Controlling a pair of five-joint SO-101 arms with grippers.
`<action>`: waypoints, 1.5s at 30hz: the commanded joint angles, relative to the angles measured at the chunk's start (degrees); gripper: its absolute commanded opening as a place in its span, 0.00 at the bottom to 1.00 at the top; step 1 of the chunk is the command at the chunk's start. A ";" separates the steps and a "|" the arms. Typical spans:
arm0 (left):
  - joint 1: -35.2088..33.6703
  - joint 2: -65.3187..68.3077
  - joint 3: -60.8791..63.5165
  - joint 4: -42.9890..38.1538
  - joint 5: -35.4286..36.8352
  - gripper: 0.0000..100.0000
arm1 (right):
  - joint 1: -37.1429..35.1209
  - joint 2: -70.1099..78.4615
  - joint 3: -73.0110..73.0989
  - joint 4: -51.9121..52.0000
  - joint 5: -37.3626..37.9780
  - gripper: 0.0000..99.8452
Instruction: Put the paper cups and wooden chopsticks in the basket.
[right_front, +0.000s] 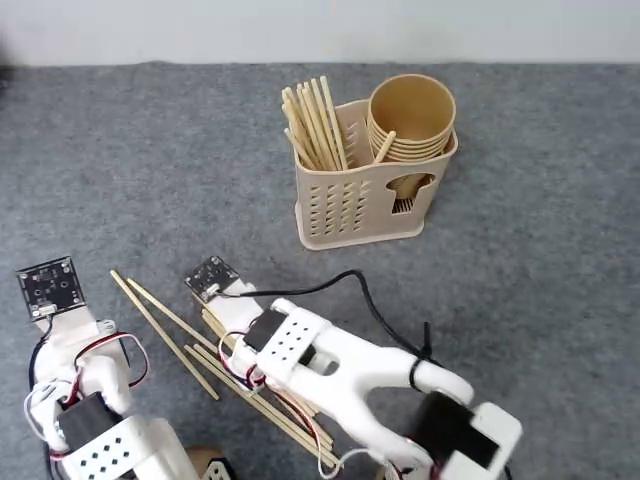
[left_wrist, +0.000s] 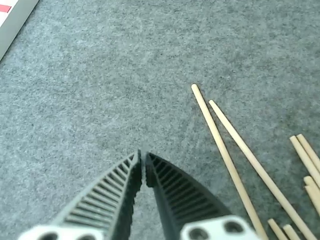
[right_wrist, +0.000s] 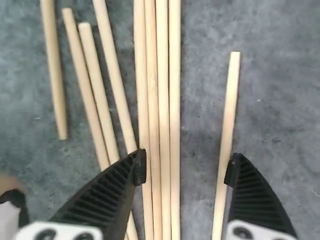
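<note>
1. Right gripper (right_wrist: 185, 167) hangs low, jaws spread wide astride loose chopsticks (right_wrist: 160, 100) on the grey mat (right_wrist: 280, 75).
2. Left gripper (left_wrist: 143, 157) points down beside them, jaws closed, empty.
3. Paper cups (right_front: 412, 110) sit stacked in the basket (right_front: 350, 210).

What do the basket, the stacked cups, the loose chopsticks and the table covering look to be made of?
The basket is likely moulded plastic: matte beige, with regular rows of slots. The stacked cups look like paper: tan, with thin layered rims. The loose chopsticks seem to be bare wood or bamboo: pale, matte, uncoated. The table covering looks like felt-like fabric: grey, fuzzy, mottled.
</note>
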 joint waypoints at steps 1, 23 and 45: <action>0.35 -0.70 -0.48 -1.14 -0.35 0.01 | 4.09 1.27 -0.97 -2.24 0.00 0.27; 0.35 -0.70 -0.48 -1.14 -0.35 0.01 | 7.60 5.32 -0.88 -3.38 2.73 0.08; 0.35 -0.70 -0.13 -1.14 -0.35 0.01 | 7.96 -16.13 -1.85 6.29 7.56 0.01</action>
